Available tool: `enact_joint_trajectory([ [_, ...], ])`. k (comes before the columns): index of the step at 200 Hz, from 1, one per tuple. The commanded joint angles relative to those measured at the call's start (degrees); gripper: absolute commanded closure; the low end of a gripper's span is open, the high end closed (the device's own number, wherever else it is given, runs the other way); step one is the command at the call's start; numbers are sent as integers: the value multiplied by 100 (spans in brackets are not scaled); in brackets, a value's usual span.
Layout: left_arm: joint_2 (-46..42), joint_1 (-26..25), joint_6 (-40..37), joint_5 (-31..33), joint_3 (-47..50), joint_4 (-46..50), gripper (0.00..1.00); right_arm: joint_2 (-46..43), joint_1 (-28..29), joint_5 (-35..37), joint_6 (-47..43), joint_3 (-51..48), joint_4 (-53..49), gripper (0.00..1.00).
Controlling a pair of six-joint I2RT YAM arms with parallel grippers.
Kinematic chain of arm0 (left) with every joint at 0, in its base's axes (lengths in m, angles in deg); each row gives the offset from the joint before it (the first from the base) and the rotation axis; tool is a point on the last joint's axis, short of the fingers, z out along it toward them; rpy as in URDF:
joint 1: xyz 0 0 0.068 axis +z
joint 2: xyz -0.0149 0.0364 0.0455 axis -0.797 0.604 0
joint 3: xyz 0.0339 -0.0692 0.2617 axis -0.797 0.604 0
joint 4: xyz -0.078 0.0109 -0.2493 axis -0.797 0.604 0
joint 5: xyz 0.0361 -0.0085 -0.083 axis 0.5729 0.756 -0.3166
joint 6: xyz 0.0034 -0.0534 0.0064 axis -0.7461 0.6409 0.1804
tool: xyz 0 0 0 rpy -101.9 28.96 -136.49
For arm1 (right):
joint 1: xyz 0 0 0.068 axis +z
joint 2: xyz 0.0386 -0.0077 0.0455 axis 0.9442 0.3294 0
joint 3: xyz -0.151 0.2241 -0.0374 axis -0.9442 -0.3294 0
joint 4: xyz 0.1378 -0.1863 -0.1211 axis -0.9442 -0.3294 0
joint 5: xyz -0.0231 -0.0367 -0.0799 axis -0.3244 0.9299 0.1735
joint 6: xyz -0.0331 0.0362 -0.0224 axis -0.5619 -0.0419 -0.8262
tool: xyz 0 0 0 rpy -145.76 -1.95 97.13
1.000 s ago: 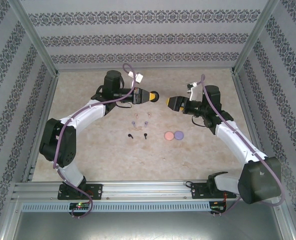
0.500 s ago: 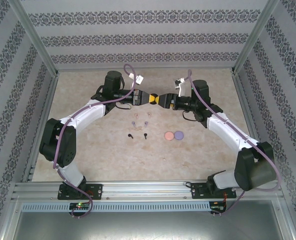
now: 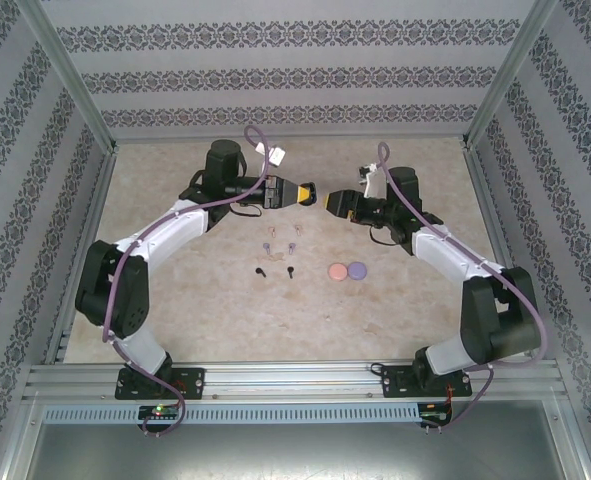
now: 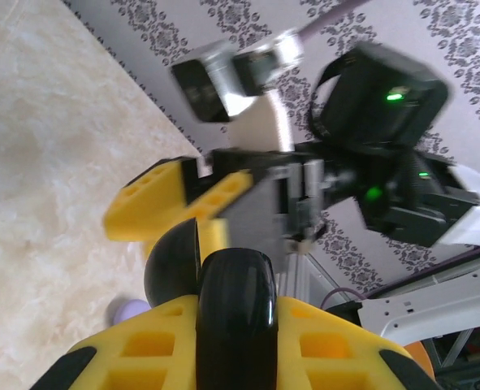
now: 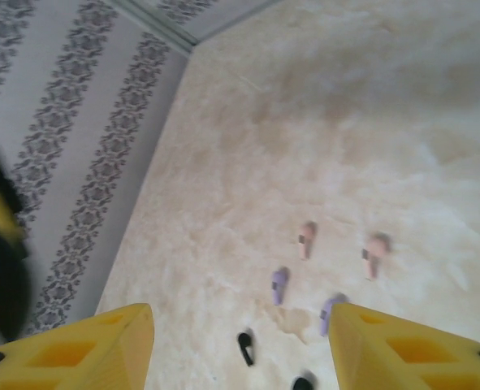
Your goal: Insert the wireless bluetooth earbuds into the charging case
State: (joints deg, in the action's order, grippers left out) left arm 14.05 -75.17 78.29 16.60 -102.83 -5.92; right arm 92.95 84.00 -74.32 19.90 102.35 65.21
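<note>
Top view: six earbuds lie loose mid-bench in three pairs: pink far, purple in the middle, black near. A pink disc and a purple disc sit touching each other just right of them. We take these for cases. The left gripper hangs over the far side of the bench, clamped on a black disc, probably the case for the black pair. The right gripper faces it from the right, near but not touching.

Left wrist: the left gripper pinches the black disc across its flat faces, edge toward the camera. A second black rounded part sits just left of it; we can't tell whether it's an open lid. The right gripper is opposite and blurred, jaws apart.

Right wrist: the right gripper has its fingers spread wide and empty. The earbuds sit on the bench below, well apart from each other.

Handling, our read:
- Earbuds look tiny, light and made of hard smooth plastic, so they'll likely skid or flick out under a hard pinch.
- We'd grip across the bulb, stem pointing down toward the socket, with low force.
- The disc is round and slick and may twist in the grip, so we'd hold it on the flat faces.
</note>
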Motion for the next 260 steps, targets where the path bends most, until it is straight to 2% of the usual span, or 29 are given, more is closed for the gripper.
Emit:
enact_joint_trajectory([
  [1, -264, -45, 66, -149, 70, -428, 100, -91, -5, -41, 100, -94, 160, 41],
  [83, -115, -48, 147, -228, 141, -560, 100, -1071, 161, -625, 26, -68, 65, 41],
  [152, -87, -66, 136, -217, 158, -525, 100, -824, 403, -577, -9, 335, 7, 47],
  [260, -102, -159, 101, -216, 140, -496, 100, -397, 413, -414, -17, 570, -10, 57],
])
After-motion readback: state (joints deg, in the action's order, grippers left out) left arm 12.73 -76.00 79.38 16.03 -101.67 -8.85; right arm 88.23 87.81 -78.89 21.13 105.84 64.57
